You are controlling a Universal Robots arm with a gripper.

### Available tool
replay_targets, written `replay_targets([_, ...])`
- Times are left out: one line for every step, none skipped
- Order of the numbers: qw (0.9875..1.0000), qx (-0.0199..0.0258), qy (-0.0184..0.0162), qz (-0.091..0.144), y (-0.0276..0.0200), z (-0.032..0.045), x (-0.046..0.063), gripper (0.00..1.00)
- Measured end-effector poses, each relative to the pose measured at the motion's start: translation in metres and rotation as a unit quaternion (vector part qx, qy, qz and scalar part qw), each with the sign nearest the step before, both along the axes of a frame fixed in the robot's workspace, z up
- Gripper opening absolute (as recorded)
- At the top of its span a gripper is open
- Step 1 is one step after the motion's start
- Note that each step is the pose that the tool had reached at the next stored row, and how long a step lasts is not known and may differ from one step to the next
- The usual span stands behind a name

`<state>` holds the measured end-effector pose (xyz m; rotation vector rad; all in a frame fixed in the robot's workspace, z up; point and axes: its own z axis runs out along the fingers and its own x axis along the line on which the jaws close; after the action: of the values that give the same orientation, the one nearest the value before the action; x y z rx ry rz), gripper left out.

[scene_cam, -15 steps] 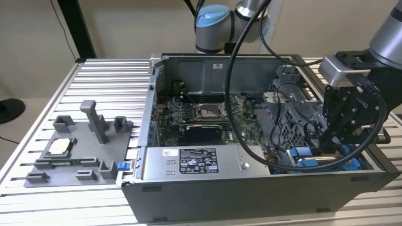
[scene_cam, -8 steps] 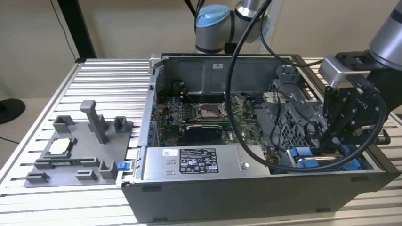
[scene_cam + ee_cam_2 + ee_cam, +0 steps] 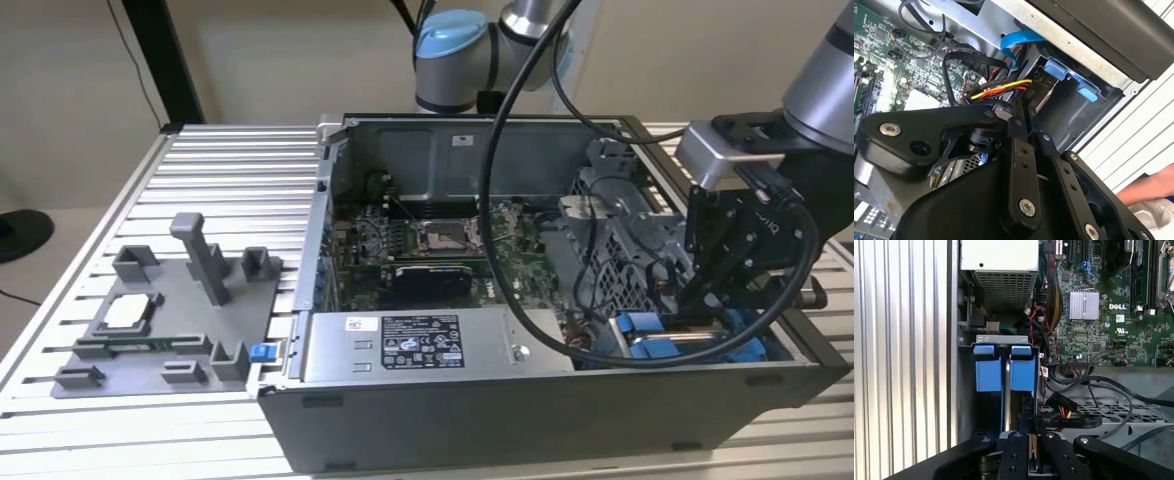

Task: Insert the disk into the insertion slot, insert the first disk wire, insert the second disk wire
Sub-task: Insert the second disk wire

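Second wrist view shows the gripper [image 3: 1021, 112] clamped on a black wire connector [image 3: 1030, 100] beside the disk [image 3: 1004, 375], seated in its bay; any tilt could jam it against the port.

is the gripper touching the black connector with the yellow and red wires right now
Touching. In the second wrist view the gripper has its fingertips closed on the black connector at the end of the yellow and red wires, with no gap showing, beside the blue carrier.
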<state>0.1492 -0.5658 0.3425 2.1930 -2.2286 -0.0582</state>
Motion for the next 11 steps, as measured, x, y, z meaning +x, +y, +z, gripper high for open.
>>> replay_targets([1.0000,0.0000,0.0000,0.000,0.0000,-0.0001,0.0000,0.00])
replay_targets([1.0000,0.0001,0.0000,0.000,0.0001,-0.0002,0.0000,0.00])
replay_targets([1.0000,0.0002,0.0000,0.000,0.0002,-0.0003,0.0000,0.00])
replay_targets([1.0000,0.0003,0.0000,0.000,0.0002,-0.0004,0.0000,0.00])
replay_targets([1.0000,0.0003,0.0000,0.000,0.0004,-0.0004,0.0000,0.00])
replay_targets([1.0000,0.0003,0.0000,0.000,0.0006,-0.0004,0.0000,0.00])
replay_targets([1.0000,0.0003,0.0000,0.000,0.0008,-0.0003,0.0000,0.00])
replay_targets([1.0000,0.0003,0.0000,0.000,0.0009,-0.0004,0.0000,0.00])
replay_targets([1.0000,0.0003,0.0000,0.000,0.0010,-0.0004,0.0000,0.00])
replay_targets([1.0000,0.0003,0.0000,0.000,0.0010,-0.0004,0.0000,0.00])
replay_targets([1.0000,0.0003,-0.0002,0.000,0.0012,-0.0004,0.0000,0.00])
